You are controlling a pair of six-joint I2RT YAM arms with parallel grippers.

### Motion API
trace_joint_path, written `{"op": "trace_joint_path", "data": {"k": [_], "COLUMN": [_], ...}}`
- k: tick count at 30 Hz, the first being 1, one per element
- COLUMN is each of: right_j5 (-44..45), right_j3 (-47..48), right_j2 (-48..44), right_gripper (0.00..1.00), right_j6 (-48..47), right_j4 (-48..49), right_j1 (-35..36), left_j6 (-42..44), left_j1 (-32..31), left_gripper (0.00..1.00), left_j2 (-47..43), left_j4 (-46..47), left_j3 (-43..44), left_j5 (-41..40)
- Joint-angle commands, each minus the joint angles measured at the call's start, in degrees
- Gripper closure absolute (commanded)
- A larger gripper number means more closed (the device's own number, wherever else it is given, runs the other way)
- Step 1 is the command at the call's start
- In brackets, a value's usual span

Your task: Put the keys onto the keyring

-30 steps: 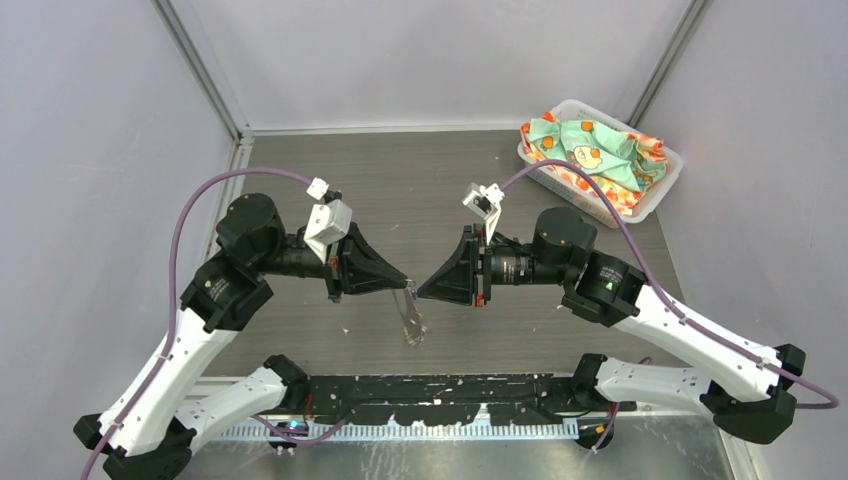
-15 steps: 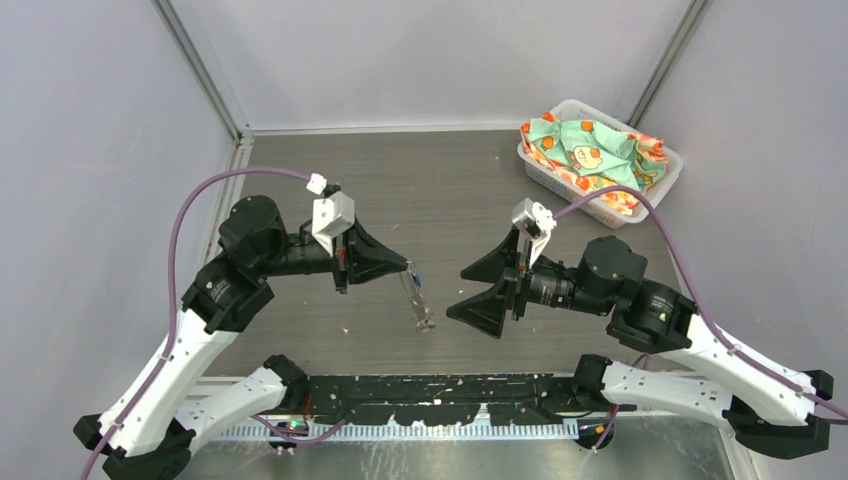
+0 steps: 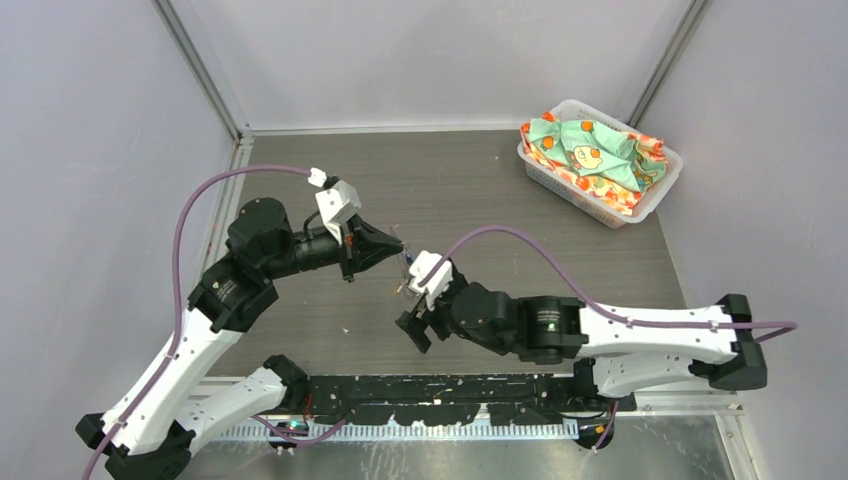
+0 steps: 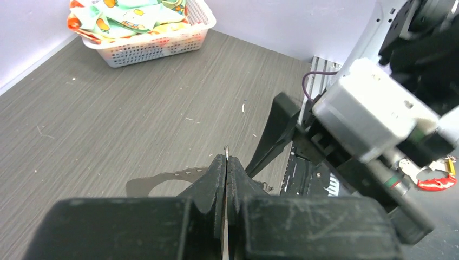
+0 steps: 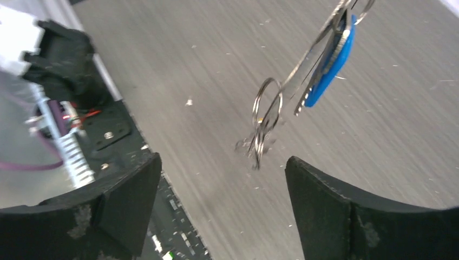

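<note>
The left gripper (image 4: 226, 162) is pressed together on a thin sliver of metal, the top edge of the keyring (image 5: 311, 54), which hangs above the table (image 3: 480, 180). A blue-headed key (image 5: 331, 62) dangles against the silver band, with small wire rings (image 5: 257, 142) bunched at its lower end (a second key cannot be made out). The right gripper (image 5: 222, 173) stands spread wide near the hanging bunch, facing it and touching nothing. The white basket (image 3: 655, 190) sits at the far right corner.

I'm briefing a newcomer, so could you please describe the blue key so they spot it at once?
Start at the left gripper, shut above the middle of the table. The blue key hangs below it among silver rings; only it has a blue plastic head.
</note>
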Motion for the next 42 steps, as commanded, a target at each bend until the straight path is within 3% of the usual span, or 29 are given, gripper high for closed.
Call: {"op": "trace_joint_path", "data": {"k": [1,3,8,12,14,15,18,19,24,27,30,35,38,42], "right_j5": [12.7,14.4,18.4,18.8,18.2,18.0,19.8,20.6,18.3,13.0,11.4,15.4,17.1,17.4], "right_j3": [0.3,-1.1,-5.3,-8.3,-9.8,-10.4,-9.7,-9.1,-8.2,-9.1,-7.2,-3.0,1.1,7.1], "right_j2": [3.1,4.4,3.2,0.5,-1.2,-2.0,-3.2,-2.9,-2.1,-0.9,3.8,16.2,26.1,35.8], "right_gripper": [0.17,0.30,0.78,0.99,0.99,0.99,0.99,0.99,0.99,0.99,0.99,0.99,0.99,0.99], "right_j6": [-4.3,-4.8,-4.2,-3.6,-3.8,-4.1,-6.1,-7.2,-6.9,-5.2,-5.5,-9.6,-11.9,-14.4], "right_j4": [12.5,16.8,24.1,24.4,24.5,24.4,19.1,15.2,5.6,3.2,0.2,-0.4,-0.4,0.1], "right_j1": [0.5,0.5,0.5,0.5,0.5,0.5,0.3,0.0,-6.9,-15.3,-23.0,-27.0,-27.2,-27.2], "left_j6": [-0.6,-0.6,-0.7,-1.8,-2.0,-2.1,-1.3,-1.0,1.4,3.2,6.5,14.8,17.7,21.4], "left_j1": [-0.1,-0.2,-0.1,-0.2,-0.1,-0.2,-0.1,-0.1,1.3,6.7,12.8,19.4,26.0,29.8], "left_gripper": [1.00,1.00,1.00,1.00,1.00,0.91,0.17,0.03,0.00,0.00,0.00,0.00,0.00,0.00], "left_j2": [-1.4,-1.6,-2.1,-2.4,-2.5,-2.5,-1.4,-0.5,7.3,14.7,26.2,41.4,43.2,39.1], "left_j4": [3.2,3.0,2.5,2.7,3.0,2.7,-1.1,-3.8,-19.1,-29.6,-44.7,-63.1,-64.3,-57.5], "left_j3": [0.3,0.3,0.4,-0.2,-1.1,-1.4,-0.5,0.7,10.0,17.4,27.9,43.2,41.7,32.5], "left_j5": [-1.3,-1.4,-1.5,-0.9,-0.6,-1.0,-2.2,-3.3,-14.5,-15.2,-16.2,-22.9,-18.7,-19.3]}}
